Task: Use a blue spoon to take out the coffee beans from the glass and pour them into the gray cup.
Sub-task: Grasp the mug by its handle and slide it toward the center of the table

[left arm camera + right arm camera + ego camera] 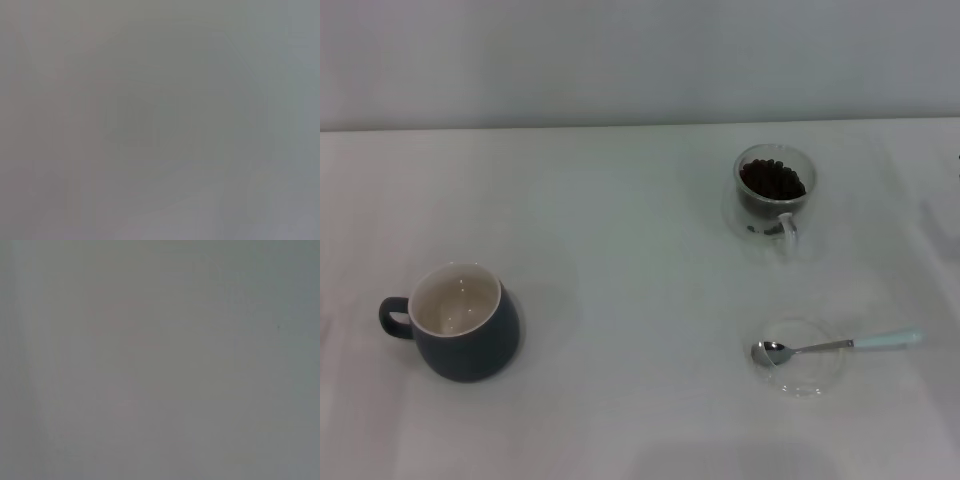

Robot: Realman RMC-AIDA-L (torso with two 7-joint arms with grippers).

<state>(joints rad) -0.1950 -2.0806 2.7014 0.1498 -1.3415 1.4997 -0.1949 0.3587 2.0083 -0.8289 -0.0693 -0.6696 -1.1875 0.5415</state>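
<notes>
In the head view the gray cup [460, 322] stands upright at the left front, its cream inside bare, its handle pointing left. The glass [775, 192] stands at the right rear, holding the coffee beans [772, 180], its handle toward the front. The blue spoon [840, 345] lies at the right front, its metal bowl resting in a flat clear glass saucer [798, 358] and its pale blue handle pointing right. Neither gripper shows in any view. Both wrist views show only a blank grey surface.
The white table [620, 250] runs back to a pale wall [620, 60]. A small dark sliver shows at the right edge of the head view [957, 160].
</notes>
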